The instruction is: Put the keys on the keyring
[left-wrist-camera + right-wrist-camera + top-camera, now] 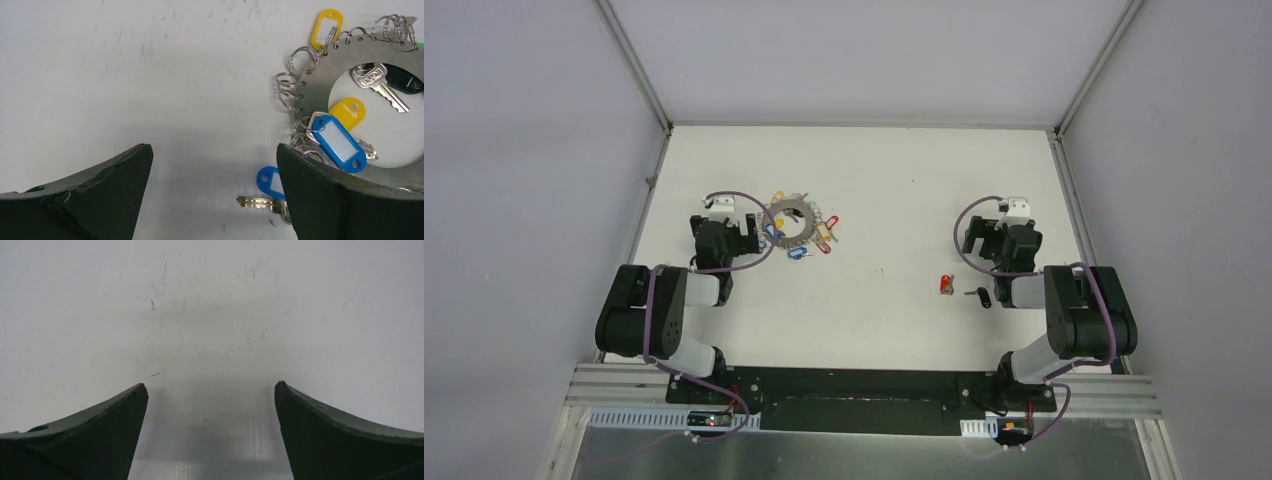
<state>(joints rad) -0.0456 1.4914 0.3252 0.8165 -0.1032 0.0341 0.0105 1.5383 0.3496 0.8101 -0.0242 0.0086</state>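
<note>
Everything's flat on the tabletop (894,170), so go in low. The keyring (320,85) sits just right of the left fingers (115,185). Those and the right fingers (325,425) are spread wide, holding nothing. The red-headed key (945,285) and black-headed key (977,294) lie left of and behind the right fingers. I'd back up and pinch a head.

The left gripper (214,150) stands wide open above the worktop (125,75); the keyring (320,85) lies on the right, partly hidden by it.
</note>
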